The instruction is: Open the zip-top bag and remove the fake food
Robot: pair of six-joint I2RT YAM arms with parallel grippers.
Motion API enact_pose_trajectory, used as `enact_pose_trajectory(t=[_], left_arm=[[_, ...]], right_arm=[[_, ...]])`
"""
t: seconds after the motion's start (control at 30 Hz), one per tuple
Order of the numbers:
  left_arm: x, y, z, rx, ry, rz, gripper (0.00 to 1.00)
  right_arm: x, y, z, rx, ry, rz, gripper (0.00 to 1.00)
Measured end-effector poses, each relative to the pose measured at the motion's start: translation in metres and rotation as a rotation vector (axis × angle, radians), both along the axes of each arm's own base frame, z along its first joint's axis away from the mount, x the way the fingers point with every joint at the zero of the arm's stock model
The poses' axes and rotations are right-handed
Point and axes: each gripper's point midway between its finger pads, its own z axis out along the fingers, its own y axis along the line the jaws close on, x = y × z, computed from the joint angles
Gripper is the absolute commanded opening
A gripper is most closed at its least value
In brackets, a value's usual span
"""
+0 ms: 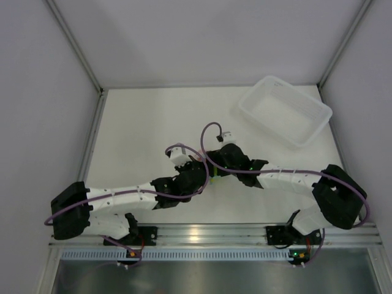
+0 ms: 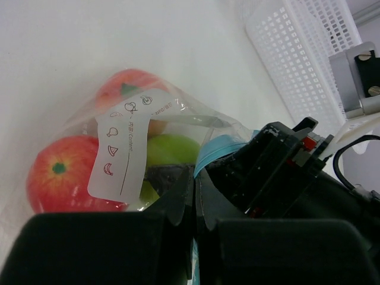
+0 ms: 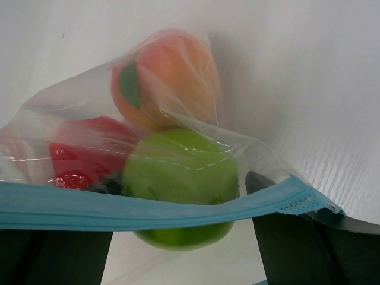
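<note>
The zip-top bag (image 3: 77,113) lies on the bench (image 1: 141,135) at its middle, right where my two wrists meet; from above it is hidden under them. The fake food (image 3: 196,160) is all inside: a green fruit (image 3: 172,178) nearest the mouth, a red one (image 3: 89,145) at its 9 o'clock, a peach one (image 3: 169,71) at 12 o'clock behind it. The teal zip strip (image 3: 119,212) is the bag's near edge, and its long axis runs from 9 to 3 o'clock straight across my right hand (image 3: 184,234). That hand's fingers stand wide apart at either end of the strip, which lies over them; I see nothing pinched. My left hand (image 2: 195,199) looks clenched, fingers almost touching with a sliver of teal between them, so I judge it grasps the bag's zip edge. Seen from it, the fruit sits at 11 o'clock and the right hand crowds in at 2 o'clock. Both hands are at the bag, so neither has far to go. The green fruit shows past the strip, so I judge the seal open, and the next move turns on my right fingers closing on the green fruit. The white bin (image 1: 285,110) stands well apart at 1 o'clock, out of the way; the real obstacle is my own two hands crowding each other.
</note>
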Motion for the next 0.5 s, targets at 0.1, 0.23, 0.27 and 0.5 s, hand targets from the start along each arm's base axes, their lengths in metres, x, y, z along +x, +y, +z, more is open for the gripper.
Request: enact_pose_trajectory(t=[0.1,0.23,0.27,0.5], left_arm=[[0.000,-0.001,0.000,-0.003,0.003,-0.002,0.00],[-0.001,0.000,-0.003,-0.006,0.011,-0.002,0.00],[-0.002,0.000,-0.004,-0.008,0.015,-0.003,0.00],[-0.005,0.000,-0.010,-0.002,0.027,-0.011,0.00]], right_arm=[[0.000,0.001,-0.008,-0.007,0.013,-0.004,0.88],[-0.002,0.000,-0.017,-0.002,0.024,-0.009,0.84],[-0.003,0.000,-0.020,0.002,0.028,-0.010,0.81],[-0.006,0.002,-0.022,0.030,0.022,-0.004,0.47]])
